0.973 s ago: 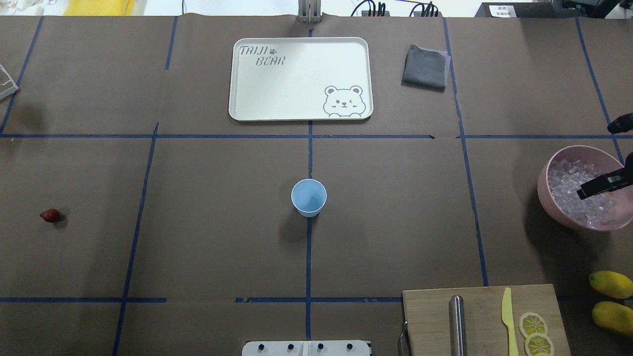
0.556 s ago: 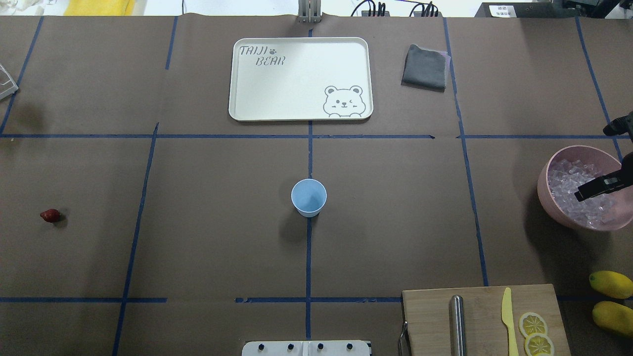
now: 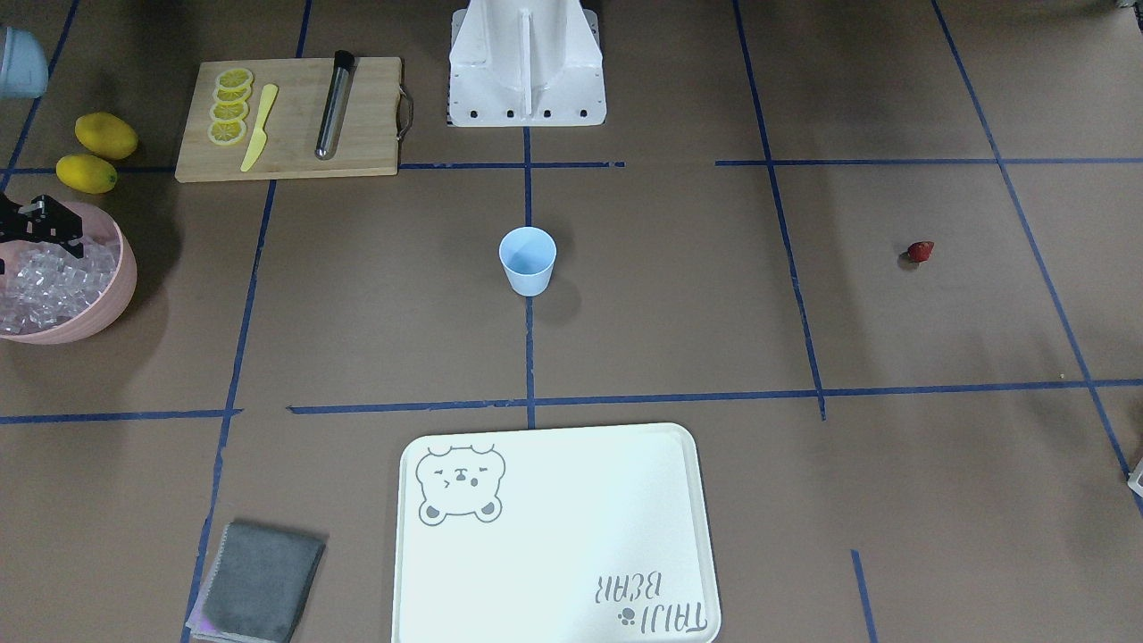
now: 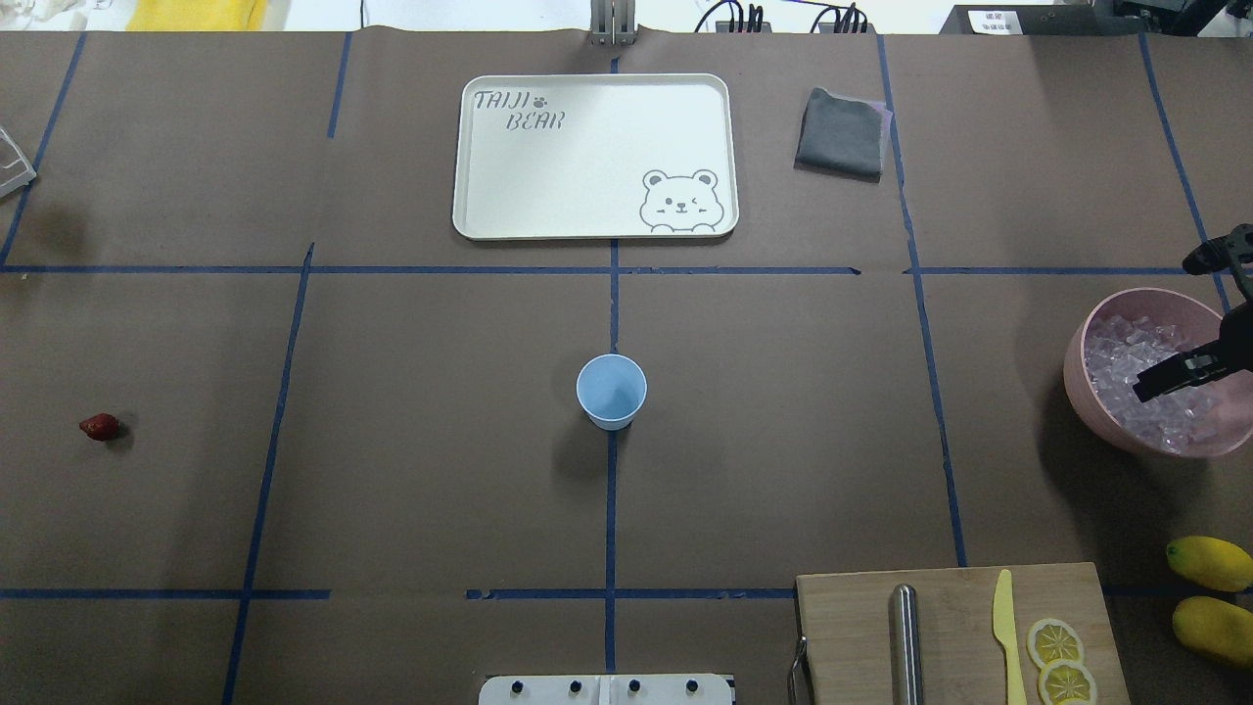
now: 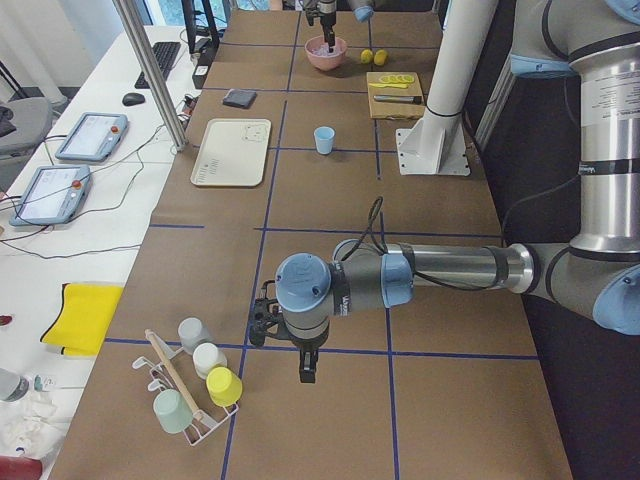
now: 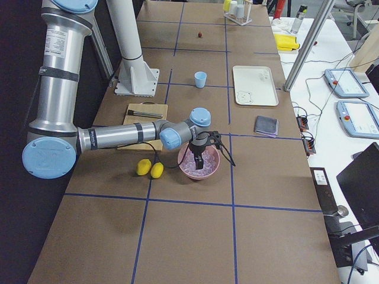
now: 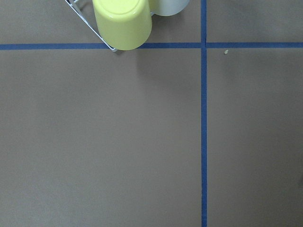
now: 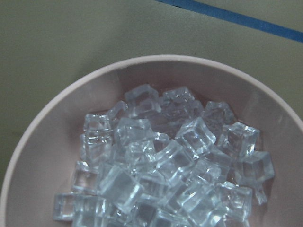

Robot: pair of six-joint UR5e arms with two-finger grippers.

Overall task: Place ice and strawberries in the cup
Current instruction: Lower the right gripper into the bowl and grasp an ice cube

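Note:
The light blue cup [image 4: 611, 390] stands upright and empty at the table's middle, also in the front view [image 3: 528, 259]. The strawberry [image 4: 100, 426] lies alone far on the left side, but on the right in the front view [image 3: 920, 251]. The ice [image 8: 165, 161] fills the pink bowl [image 4: 1082, 392] at the right edge. My right gripper [image 4: 1185, 378] hangs over the bowl with its jaws spread, holding nothing. My left gripper [image 5: 305, 365] points down at bare table near a cup rack. It shows only in the exterior left view, open and empty.
A white bear tray [image 4: 587, 157] and a grey cloth [image 4: 840, 132] lie at the far side. A cutting board [image 4: 861, 627] with a metal rod, yellow knife and lemon slices sits near right. Two lemons [image 4: 1209, 563] lie beside it. A rack of cups [image 5: 190, 395] stands by the left arm.
My right gripper has dropped a little lower over the pink bowl. The cup and strawberry have not moved.

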